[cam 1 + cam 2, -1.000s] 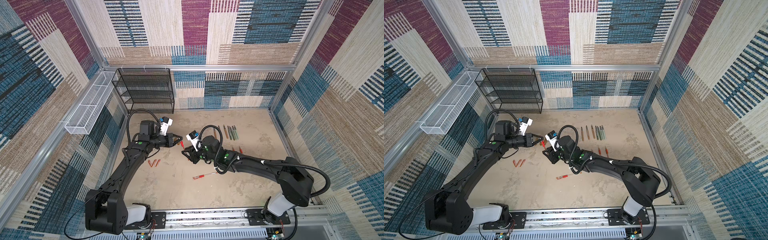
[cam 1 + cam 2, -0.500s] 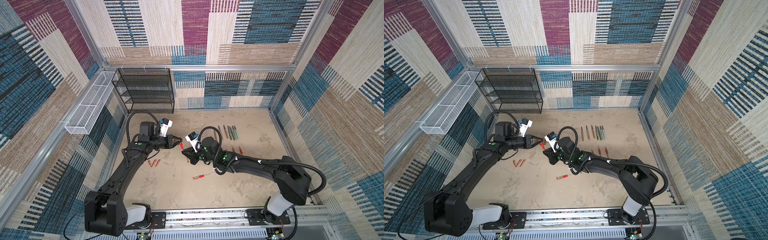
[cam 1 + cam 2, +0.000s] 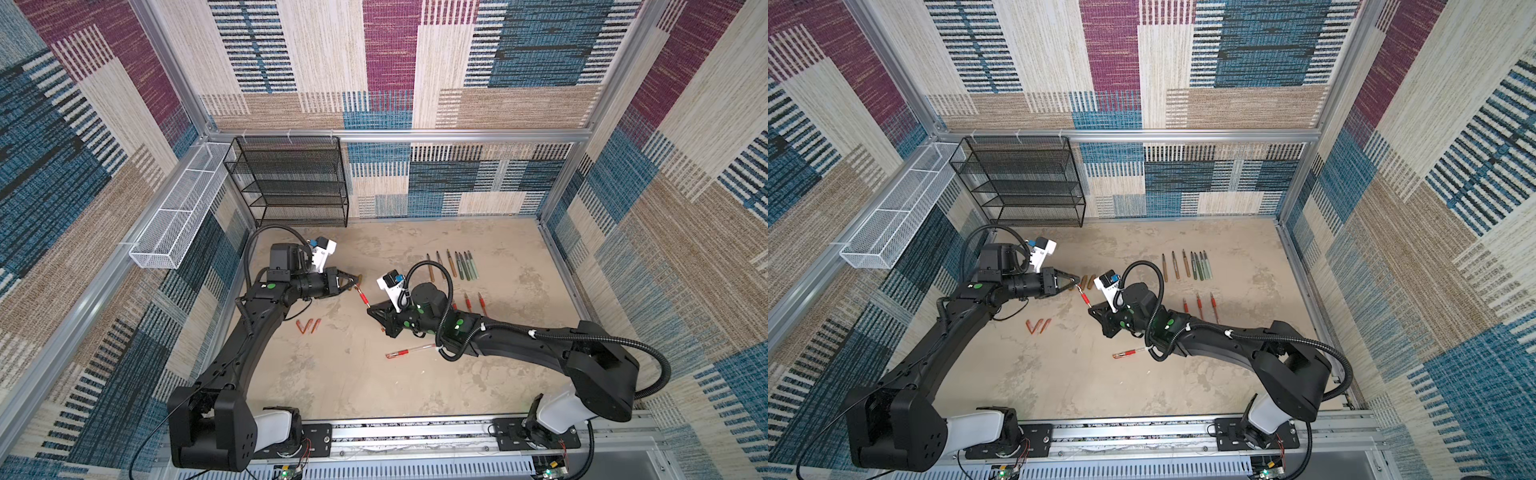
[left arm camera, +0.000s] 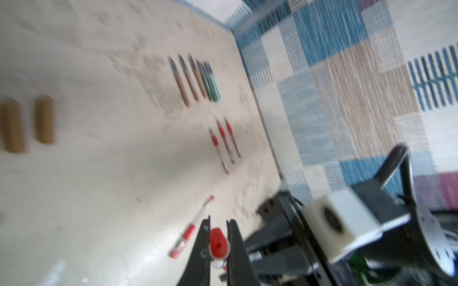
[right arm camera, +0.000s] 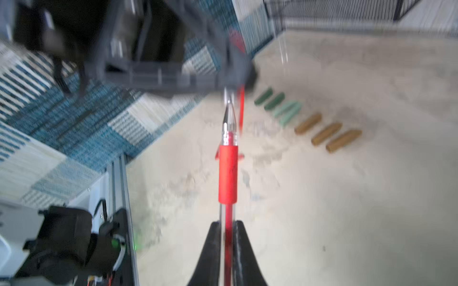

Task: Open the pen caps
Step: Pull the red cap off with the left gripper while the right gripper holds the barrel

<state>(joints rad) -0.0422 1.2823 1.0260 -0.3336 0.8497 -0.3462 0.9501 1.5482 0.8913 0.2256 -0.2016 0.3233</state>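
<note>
Stretching over the beige tabletop [image 3: 374, 386], both arms meet left of centre, with their tips above the surface. At the back right, brown and green pen bodies [image 3: 452, 266] lie in a row, tips pointing away from the robot, and three red pen bodies [image 3: 468, 302] lie just in front of them. The right gripper [image 5: 228, 224] is pinched tight on the barrel of a red pen [image 5: 228, 173]. In both top views the pen's long axis runs diagonally from that gripper toward the back left. Its bare metal tip aims at the left gripper [image 4: 218, 222], whose fingers press onto a red cap [image 4: 218, 244] in line with the pen. Blur hides whether cap and tip are quite apart. A capped red pen [image 3: 409, 351] lies flat near the right arm. Gold caps [image 5: 327, 135] and green caps [image 5: 277, 105] form one row near the left gripper's tip, and three red caps [image 3: 307, 326] lie fanned beside the left arm.
</note>
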